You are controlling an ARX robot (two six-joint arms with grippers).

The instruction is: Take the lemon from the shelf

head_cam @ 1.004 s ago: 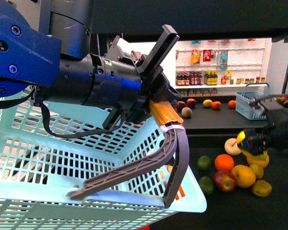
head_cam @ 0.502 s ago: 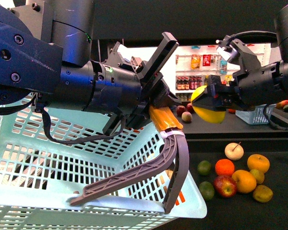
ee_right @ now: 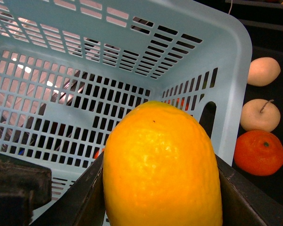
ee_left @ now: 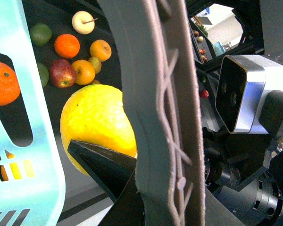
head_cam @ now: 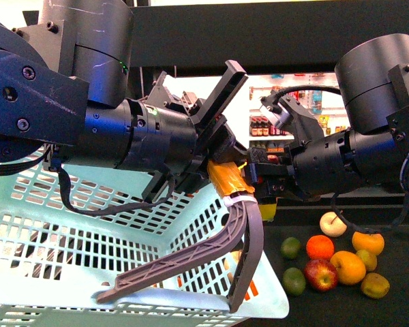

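Observation:
My right gripper is shut on the lemon, a bright yellow oval fruit between its black fingers. It holds the lemon over the rim of the pale blue basket, close beside the handle. Only a sliver of the lemon shows in the front view; it also shows in the left wrist view. My left gripper is shut on the grey basket handle and holds the basket up. The shelf's black tray lies below right.
Loose fruit lies on the black tray: a red apple, oranges, two limes and a pale apple. The basket looks empty inside. Both arms crowd the middle of the front view.
My right gripper has carried the lemon up from the fruit pile and leftward to the basket rim beside the handle. The left arm and basket have barely moved.

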